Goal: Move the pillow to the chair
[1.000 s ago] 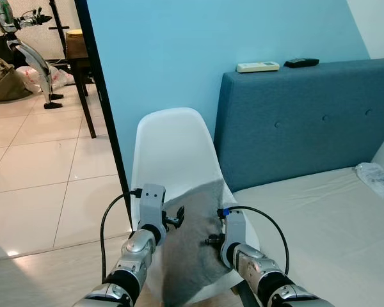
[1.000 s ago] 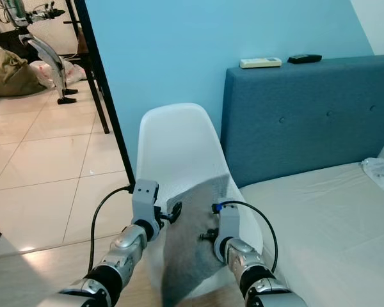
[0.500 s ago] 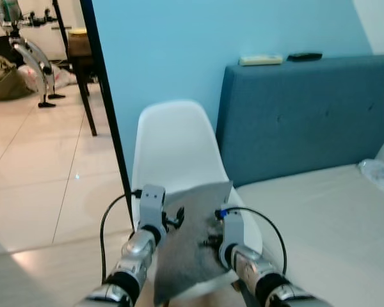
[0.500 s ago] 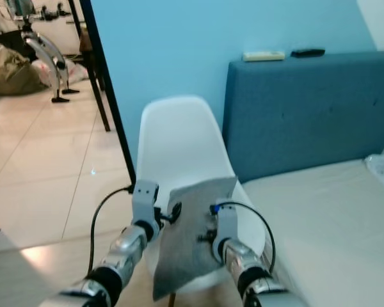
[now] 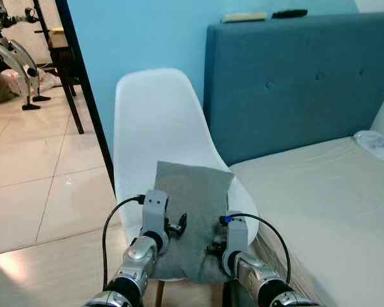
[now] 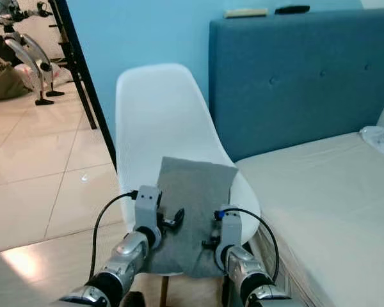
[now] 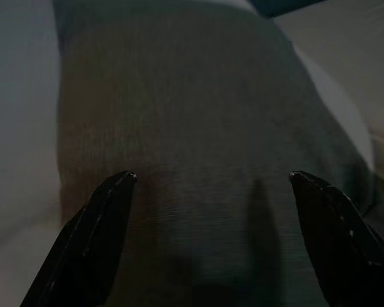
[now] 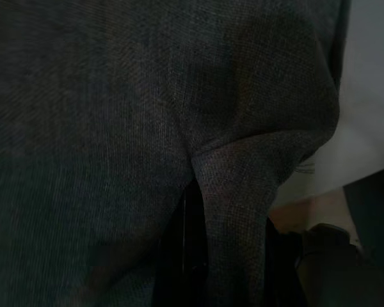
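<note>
Grey pillow [image 5: 191, 211] held just over the white chair [image 5: 155, 128] seat, both claws at its near edge

Eye views: left claw [image 5: 176, 225] and right claw [image 5: 214, 243] flank the pillow's front. Left wrist view: fingers [image 7: 89, 236] spread apart over the pillow. Right wrist view: dim, but the right claw seems clamped on a pinched fold of pillow

Head views: bright, even indoor light; sharp focus throughout. Glare patch on the glossy floor tiles [image 5: 3, 268] at lower left. Soft shadow under the white chair [image 5: 155, 121]. Slight bowing of straight lines toward the edges. Wrist views: dim and murky, low contrast, grainy; grey pillow [image 7: 192, 128] fabric weave legible, black fingers [image 7: 89, 236] soft-edged, close to the lens.
</note>
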Controlling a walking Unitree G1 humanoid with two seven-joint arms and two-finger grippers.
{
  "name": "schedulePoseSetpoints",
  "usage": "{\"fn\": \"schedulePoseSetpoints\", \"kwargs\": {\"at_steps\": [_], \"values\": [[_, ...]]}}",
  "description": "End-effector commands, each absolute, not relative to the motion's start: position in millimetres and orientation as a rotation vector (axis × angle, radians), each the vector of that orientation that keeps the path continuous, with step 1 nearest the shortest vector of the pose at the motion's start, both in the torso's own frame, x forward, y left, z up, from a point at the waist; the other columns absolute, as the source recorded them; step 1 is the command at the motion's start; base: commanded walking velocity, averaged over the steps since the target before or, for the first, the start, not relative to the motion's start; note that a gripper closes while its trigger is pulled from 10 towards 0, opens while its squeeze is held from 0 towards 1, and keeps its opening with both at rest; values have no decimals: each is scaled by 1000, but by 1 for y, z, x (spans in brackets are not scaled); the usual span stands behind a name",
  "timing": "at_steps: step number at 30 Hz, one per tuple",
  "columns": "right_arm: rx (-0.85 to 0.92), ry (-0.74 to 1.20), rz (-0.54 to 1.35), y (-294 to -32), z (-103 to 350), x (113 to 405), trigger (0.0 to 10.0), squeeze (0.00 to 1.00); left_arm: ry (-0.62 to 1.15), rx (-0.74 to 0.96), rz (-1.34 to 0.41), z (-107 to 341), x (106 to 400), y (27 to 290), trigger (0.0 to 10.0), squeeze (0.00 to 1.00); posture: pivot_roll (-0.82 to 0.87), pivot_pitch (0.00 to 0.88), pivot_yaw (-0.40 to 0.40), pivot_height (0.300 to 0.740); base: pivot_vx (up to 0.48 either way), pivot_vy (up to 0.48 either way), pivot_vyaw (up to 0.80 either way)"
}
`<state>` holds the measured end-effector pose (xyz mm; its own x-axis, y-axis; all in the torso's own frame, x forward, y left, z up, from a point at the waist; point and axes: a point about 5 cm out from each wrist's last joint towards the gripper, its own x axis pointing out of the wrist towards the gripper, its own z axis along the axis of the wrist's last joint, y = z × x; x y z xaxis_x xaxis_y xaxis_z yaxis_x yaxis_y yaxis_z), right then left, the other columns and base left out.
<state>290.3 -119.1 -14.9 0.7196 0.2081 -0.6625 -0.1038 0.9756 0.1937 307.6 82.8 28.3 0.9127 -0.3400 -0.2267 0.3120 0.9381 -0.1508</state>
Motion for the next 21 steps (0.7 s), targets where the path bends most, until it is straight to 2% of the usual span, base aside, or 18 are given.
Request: {"fn": "schedulePoseSetpoints", "kwargs": {"at_steps": [1,3,6,12,16,21], "values": [[112,759,175,-114,-14,291,10000,0,252,-93,-342,28,307,85,10000,0,-28,0,2,561,0,0,0],[94,769,184,-110,-14,292,10000,0,251,-91,-345,27,306,86,10000,0,-20,0,4,561,0,0,0],[158,747,201,-101,-9,296,10000,0,247,-90,-346,27,304,87,10000,0,1,0,7,561,0,0,0],[255,649,129,-97,13,317,10000,0,236,-87,-339,25,300,91,10000,0,47,52,6,561,0,0,0],[202,533,73,-107,42,342,10000,0,228,-88,-324,24,296,96,10000,0,59,69,8,561,0,0,0],[90,509,14,-124,47,347,10000,0,225,-90,-325,25,296,94,10000,0,47,72,7,561,0,0,0]]}}
